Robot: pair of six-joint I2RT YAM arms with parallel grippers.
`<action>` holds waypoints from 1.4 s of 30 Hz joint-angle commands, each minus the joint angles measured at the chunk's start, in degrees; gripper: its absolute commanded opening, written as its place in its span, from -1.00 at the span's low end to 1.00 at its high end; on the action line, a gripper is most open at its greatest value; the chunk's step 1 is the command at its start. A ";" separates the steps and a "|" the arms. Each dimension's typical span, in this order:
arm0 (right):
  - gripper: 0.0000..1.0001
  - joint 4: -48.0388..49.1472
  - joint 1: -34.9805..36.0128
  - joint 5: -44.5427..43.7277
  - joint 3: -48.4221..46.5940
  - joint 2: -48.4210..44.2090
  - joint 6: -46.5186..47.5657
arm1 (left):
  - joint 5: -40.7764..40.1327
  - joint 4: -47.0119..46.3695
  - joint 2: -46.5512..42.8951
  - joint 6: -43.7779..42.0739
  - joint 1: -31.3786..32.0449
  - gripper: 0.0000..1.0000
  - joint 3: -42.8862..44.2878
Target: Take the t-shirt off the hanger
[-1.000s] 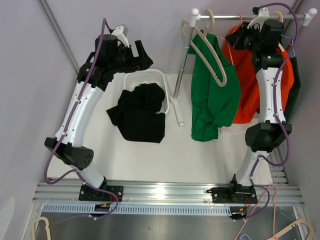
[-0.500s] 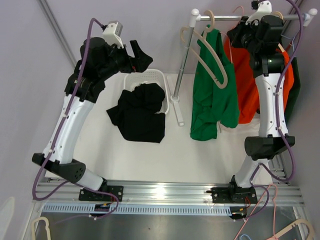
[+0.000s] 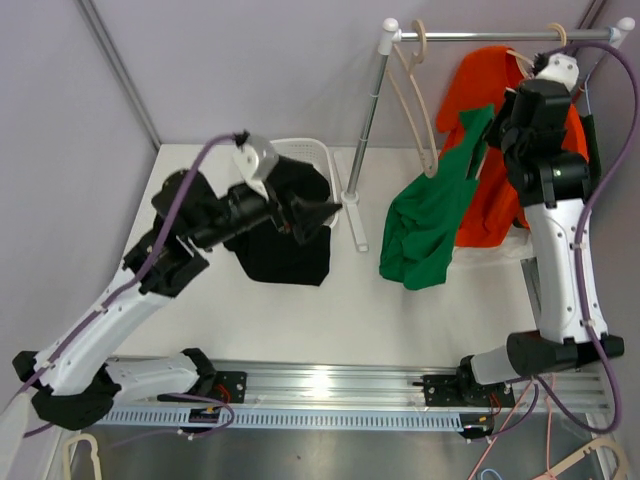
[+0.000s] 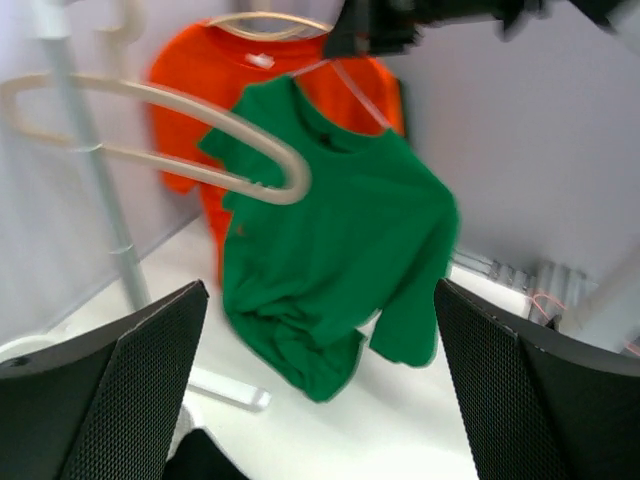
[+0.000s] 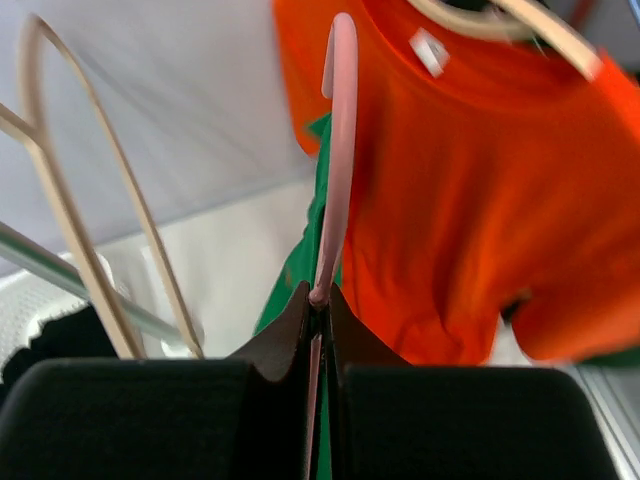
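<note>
The green t-shirt (image 3: 430,215) hangs from a thin pink hanger (image 5: 337,140), off the rail, its lower part bunched above the table. My right gripper (image 3: 503,122) is shut on the pink hanger's hook, seen in the right wrist view (image 5: 318,300). The green shirt (image 5: 298,268) shows just beyond the fingers. My left gripper (image 3: 325,212) is open and empty, left of the shirt and pointing at it. In the left wrist view the shirt (image 4: 335,240) hangs ahead of the open left gripper (image 4: 320,400).
An orange t-shirt (image 3: 478,85) hangs on the rail (image 3: 480,35) behind the green one. An empty beige hanger (image 3: 412,85) hangs at the rail's left end. The rack pole (image 3: 364,140) stands beside a white basket (image 3: 300,150) with black clothes (image 3: 285,250) spilling out.
My right gripper has carried the pink hanger and green shirt off the rail, towards the front. My left arm swung round and now points right at the shirt.
</note>
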State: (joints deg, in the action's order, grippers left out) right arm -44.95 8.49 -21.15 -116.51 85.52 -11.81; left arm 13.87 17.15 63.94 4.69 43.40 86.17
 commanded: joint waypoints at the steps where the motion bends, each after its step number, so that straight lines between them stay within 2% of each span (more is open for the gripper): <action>1: -1.00 -2.15 0.74 -5.84 5.05 -9.30 -5.48 | 2.04 -12.64 -5.83 -9.51 8.07 0.99 -12.79; 2: -1.00 -2.94 1.09 -5.84 6.02 -10.45 -6.28 | 1.95 -18.84 -6.98 -12.57 10.02 0.99 -15.65; 5: -1.00 -7.77 1.53 -3.39 6.47 -13.26 -9.96 | 0.81 -28.63 -9.36 -16.80 17.23 0.99 -28.21; 6: -1.00 -10.22 1.70 -2.50 5.86 -13.62 -10.94 | 0.37 -33.88 -8.67 -16.99 18.64 0.99 -31.91; 8: -1.00 -11.65 2.05 0.38 5.77 -14.67 -12.70 | 0.72 -37.96 -6.65 -16.73 21.28 0.99 -35.61; 14: -1.00 -11.74 4.07 3.74 9.45 -17.22 -13.06 | -0.07 -51.32 4.07 -18.40 27.88 0.99 -38.01; 22: -1.00 -9.99 4.78 4.62 11.74 -17.67 -12.53 | 2.65 -52.74 13.04 -16.56 29.29 0.97 -29.59; 24: -1.00 -9.37 4.87 4.89 11.92 -17.49 -12.53 | 2.39 -51.08 15.85 -16.11 29.29 0.88 -27.21; 27: -1.00 -8.84 5.13 5.76 11.66 -16.79 -13.06 | -3.74 -49.50 19.45 -15.85 30.16 0.49 -23.26; 28: -1.00 -8.58 5.22 5.50 11.57 -16.78 -13.15 | -6.11 -48.97 20.07 -15.76 31.12 0.25 -22.28; 30: -1.00 -8.75 5.31 5.24 10.78 -16.44 -12.97 | -10.87 -48.09 21.22 -15.76 32.79 0.10 -20.17; 34: -1.00 -8.93 5.39 4.71 9.03 -15.38 -12.27 | -16.58 -48.00 22.45 -18.75 34.91 0.15 -20.16; 39: -1.00 -8.93 5.31 4.01 7.79 -14.68 -11.48 | -20.10 -48.26 21.84 -18.23 35.00 0.62 -23.84; 42: -1.00 -8.49 5.48 4.10 7.26 -14.15 -11.48 | -22.99 -48.79 21.57 -17.96 34.91 0.74 -24.91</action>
State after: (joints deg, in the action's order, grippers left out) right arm -56.90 13.54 -16.64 -106.24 71.40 -23.51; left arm -4.45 -29.50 86.32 -13.10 78.37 62.41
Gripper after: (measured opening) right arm 0.035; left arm 0.860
